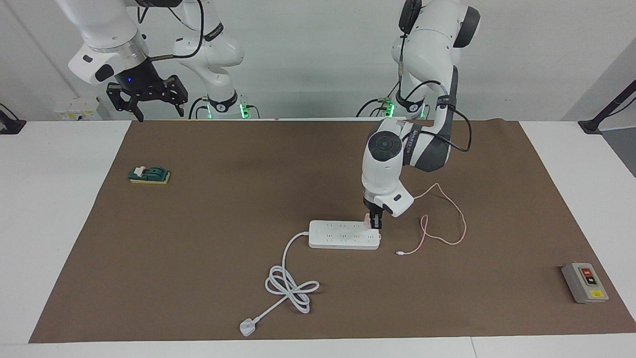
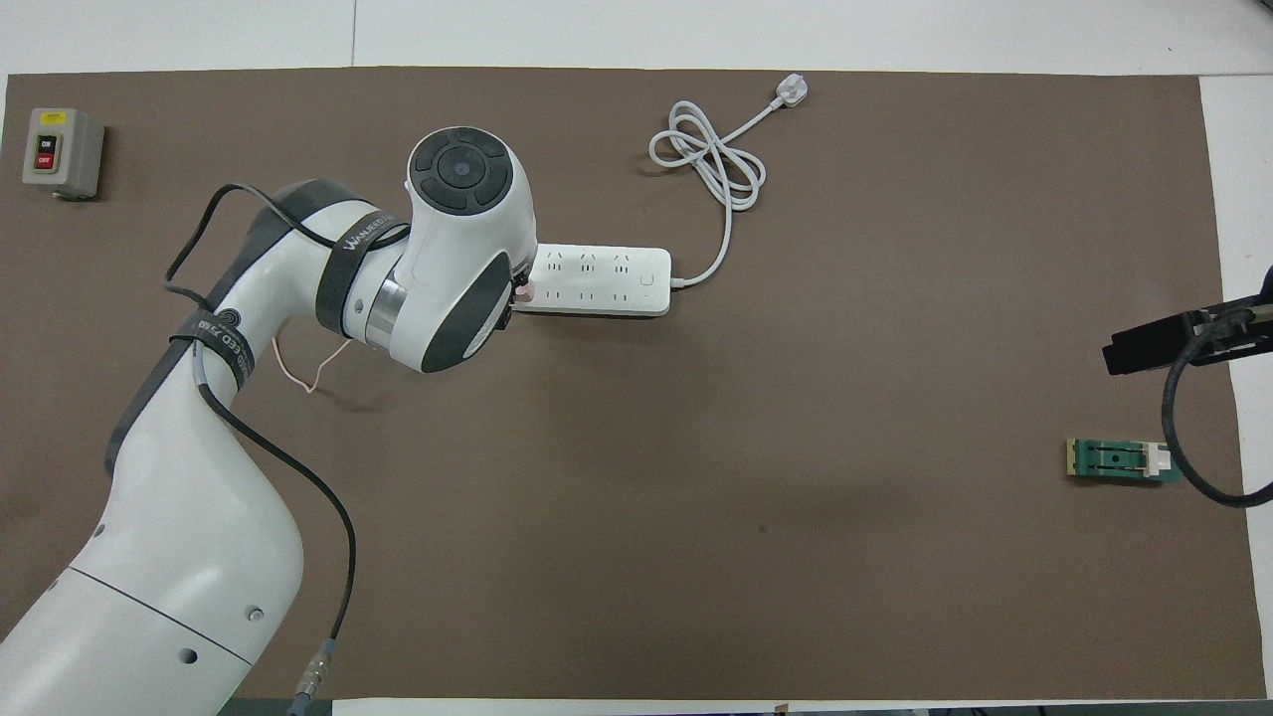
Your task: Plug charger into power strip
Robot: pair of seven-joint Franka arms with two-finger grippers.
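Open brown mat [image 1: 208, 233] lies on the robots' side of the power strip [image 1: 343, 234], free to pass. Its end toward the left arm is blocked by the left gripper [image 1: 373, 222], apparently clamped on the charger [image 1: 367, 219]. The pink cable [image 1: 442, 219] loops beside that end, and the coiled white cord [image 1: 290, 286] lies farther from the robots

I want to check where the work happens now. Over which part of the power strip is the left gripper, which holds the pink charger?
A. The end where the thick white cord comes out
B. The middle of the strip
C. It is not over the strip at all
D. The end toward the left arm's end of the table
D: in the facing view the left gripper holds the charger at the power strip's end away from its thick white cord.
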